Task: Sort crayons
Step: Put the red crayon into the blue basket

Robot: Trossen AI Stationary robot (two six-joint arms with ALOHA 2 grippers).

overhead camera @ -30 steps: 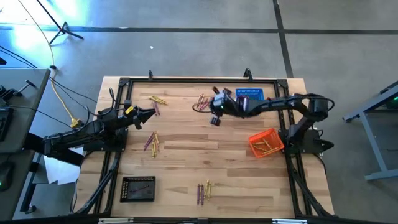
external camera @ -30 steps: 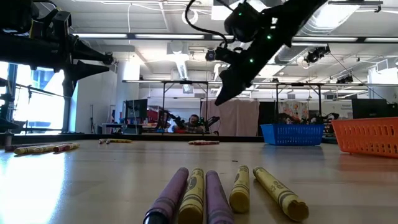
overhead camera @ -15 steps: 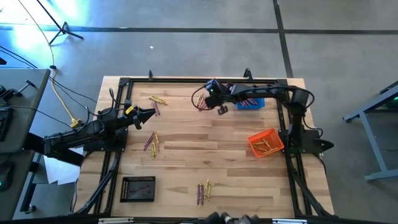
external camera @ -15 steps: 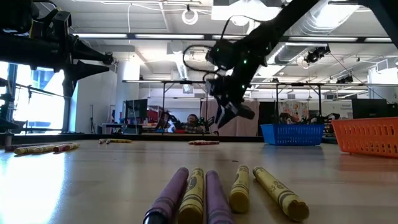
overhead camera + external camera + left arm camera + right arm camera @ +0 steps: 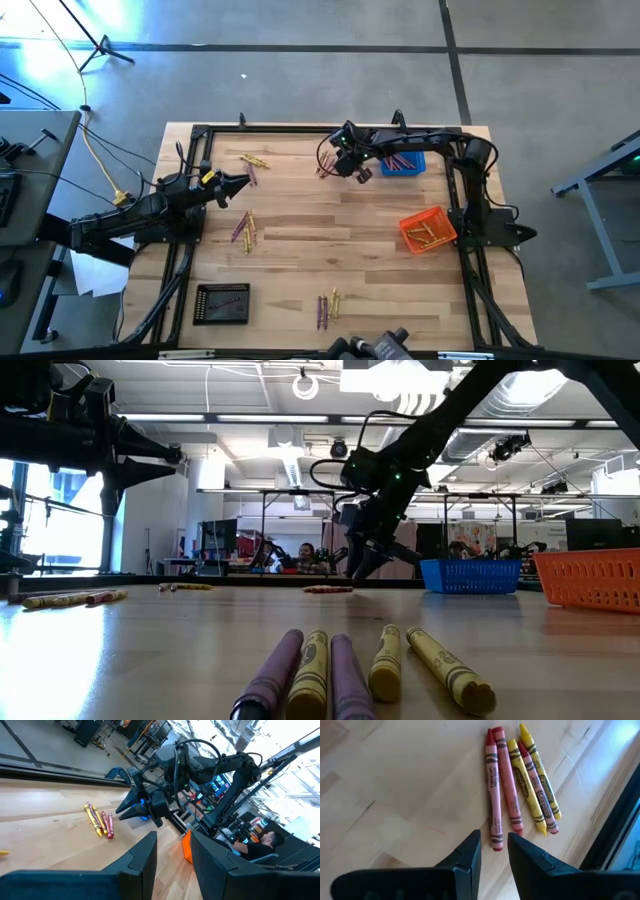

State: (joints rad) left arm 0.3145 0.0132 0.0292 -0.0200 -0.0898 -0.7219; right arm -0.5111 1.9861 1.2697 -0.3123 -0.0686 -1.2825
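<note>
Several crayons (image 5: 520, 775), yellow and red-pink, lie side by side on the wood near the table's far edge (image 5: 322, 166). My right gripper (image 5: 494, 849) hangs just above their near ends, slanting down, open with a narrow gap and holding nothing; it also shows in the high view (image 5: 333, 163) and low view (image 5: 362, 568). More crayon groups lie at the far left (image 5: 253, 160), the left middle (image 5: 243, 230) and the near middle (image 5: 328, 305). My left gripper (image 5: 172, 851) waits open and level at the table's left (image 5: 240, 182).
A blue basket (image 5: 403, 162) stands at the far edge just right of my right gripper. An orange basket (image 5: 425, 230) with crayons sits at the right. A black basket (image 5: 222, 303) sits near left. A dark metal frame (image 5: 300, 130) rims the table.
My right gripper has swung toward the table's far edge and sunk toward the far crayon group, rolling about its own line as it went. Its finger gap looks the same. The crayons have not moved.
</note>
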